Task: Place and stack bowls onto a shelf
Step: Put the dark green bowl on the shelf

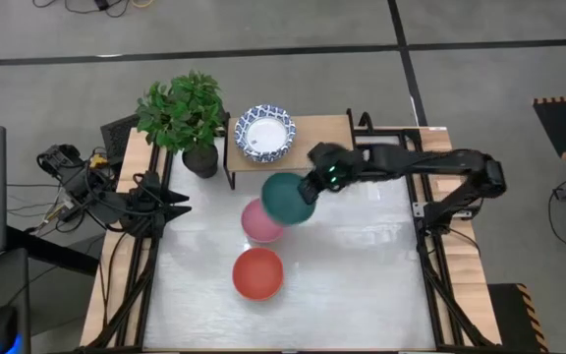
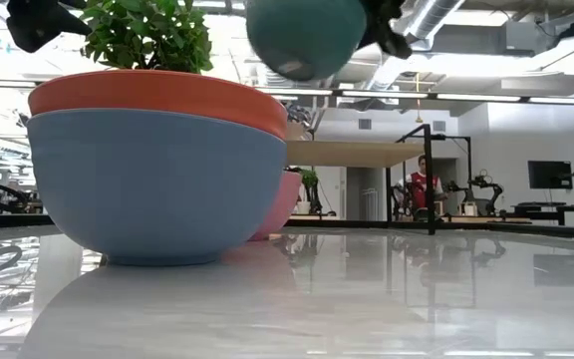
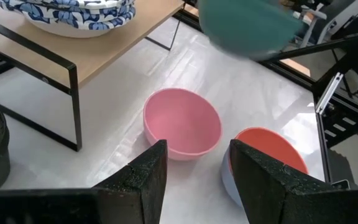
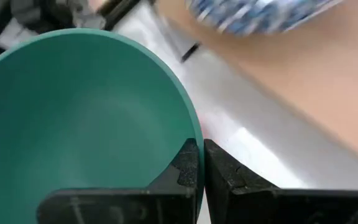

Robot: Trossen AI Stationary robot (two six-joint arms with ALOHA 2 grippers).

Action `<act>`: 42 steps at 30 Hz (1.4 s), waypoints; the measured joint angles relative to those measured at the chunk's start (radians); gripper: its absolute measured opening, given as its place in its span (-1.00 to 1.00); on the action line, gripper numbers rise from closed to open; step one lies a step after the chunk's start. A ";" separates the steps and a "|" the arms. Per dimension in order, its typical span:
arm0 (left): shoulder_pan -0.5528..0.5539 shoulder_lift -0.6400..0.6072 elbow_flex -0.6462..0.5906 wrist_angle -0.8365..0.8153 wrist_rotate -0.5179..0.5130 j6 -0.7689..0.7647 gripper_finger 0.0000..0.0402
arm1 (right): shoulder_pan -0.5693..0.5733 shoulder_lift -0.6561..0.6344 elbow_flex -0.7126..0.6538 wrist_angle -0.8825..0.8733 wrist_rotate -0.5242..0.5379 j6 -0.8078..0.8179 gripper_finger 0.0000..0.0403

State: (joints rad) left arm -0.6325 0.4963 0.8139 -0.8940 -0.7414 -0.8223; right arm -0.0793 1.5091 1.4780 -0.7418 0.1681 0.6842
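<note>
My right gripper [image 1: 312, 187] is shut on a teal bowl [image 1: 287, 198] and holds it in the air in front of the shelf [image 1: 324, 133], a light-wood board on black legs. White bowls with blue patterns [image 1: 265, 133] sit stacked on the shelf's left part. A pink bowl [image 1: 259, 221] stands on the table, partly under the teal one. A red bowl nested in a grey-blue bowl [image 1: 257, 273] stands nearer the near edge. My left gripper [image 1: 180, 203] waits open at the table's left side. My right gripper pinches the teal bowl's rim [image 4: 193, 133], on the side toward the table's right, with one finger [image 4: 182, 167] inside the bowl and one [image 4: 225, 171] outside. The bowl [image 2: 302, 35] is lifted clear of the table, tilted.
A potted plant in a black pot [image 1: 187, 118] stands left of the shelf. The shelf's right part [image 1: 327, 128] is bare wood. Bare white tabletop [image 1: 362, 265] lies to the right of the pink and red bowls.
</note>
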 joint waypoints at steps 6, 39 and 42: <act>0.000 0.000 0.000 -0.014 0.000 -0.006 -0.21 | -0.115 -0.115 0.000 -0.025 0.045 -0.003 -0.86; 0.000 0.000 0.000 -0.017 -0.197 -0.169 -0.21 | -0.638 0.039 0.000 -0.125 -0.133 -0.319 -0.86; 0.000 0.000 0.000 -0.017 -0.210 -0.170 -0.21 | -0.645 0.050 0.000 -0.123 -0.143 -0.324 -0.86</act>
State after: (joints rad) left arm -0.6326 0.4965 0.8139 -0.9108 -0.9516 -0.9923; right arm -0.7239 1.5589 1.4780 -0.8650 0.0250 0.3603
